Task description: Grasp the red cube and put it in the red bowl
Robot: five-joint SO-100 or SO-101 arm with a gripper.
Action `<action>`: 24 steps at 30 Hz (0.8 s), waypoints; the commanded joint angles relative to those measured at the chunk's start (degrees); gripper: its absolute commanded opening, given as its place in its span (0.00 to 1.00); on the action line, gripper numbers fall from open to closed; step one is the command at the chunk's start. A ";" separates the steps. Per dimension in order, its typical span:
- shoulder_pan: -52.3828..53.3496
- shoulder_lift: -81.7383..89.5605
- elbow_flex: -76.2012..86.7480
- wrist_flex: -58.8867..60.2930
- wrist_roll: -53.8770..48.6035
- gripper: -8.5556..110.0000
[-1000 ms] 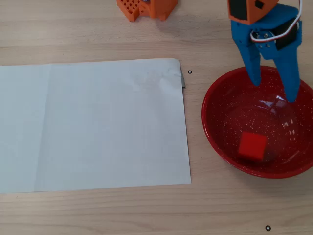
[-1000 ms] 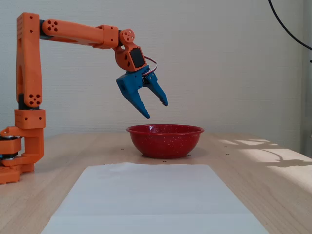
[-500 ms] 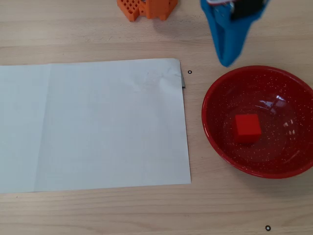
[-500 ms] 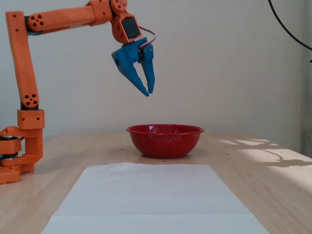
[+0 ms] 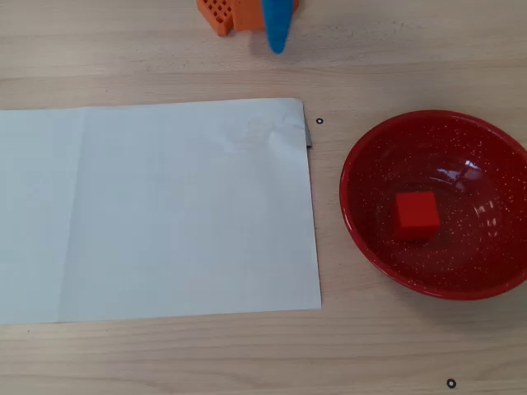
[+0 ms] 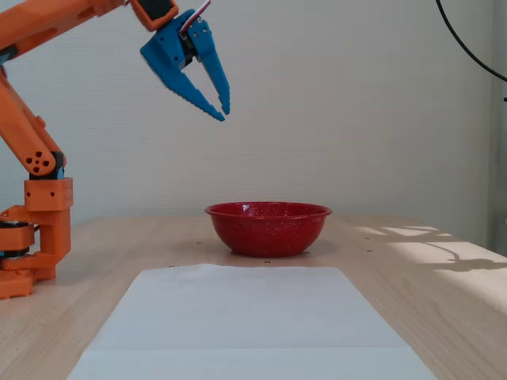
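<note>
The red cube [image 5: 415, 215] lies flat near the middle of the red bowl [image 5: 362, 247], seen in the overhead view. From the fixed view the red bowl [image 6: 268, 231] stands on the table and its wall hides the cube. My blue gripper [image 6: 223, 115] hangs high above the table, up and to the left of the bowl. Its fingers meet at the tips and hold nothing. In the overhead view only the gripper's tip [image 5: 278, 45] shows at the top edge, well clear of the bowl.
A large white paper sheet [image 5: 156, 210] covers the table to the left of the bowl. The orange arm base [image 6: 36, 237] stands at the far left in the fixed view and at the top edge [image 5: 235, 12] in the overhead view.
The gripper went from open over the bowl to shut, then rose and drew back toward the base. The cube slid to the bowl's middle and now lies still.
</note>
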 commanded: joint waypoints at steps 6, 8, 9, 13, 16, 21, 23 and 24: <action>-5.10 18.72 18.98 -16.96 1.32 0.08; -6.15 21.97 24.43 -21.88 -0.35 0.07; -6.77 23.47 27.07 -24.17 -1.14 0.07; -8.09 29.27 37.79 -32.87 -2.64 0.07; -8.35 33.84 45.97 -38.76 -2.64 0.07; -6.94 41.57 58.36 -46.05 -1.05 0.07; -6.15 44.65 62.93 -47.90 -0.79 0.07; -5.89 46.05 64.95 -48.60 -0.70 0.07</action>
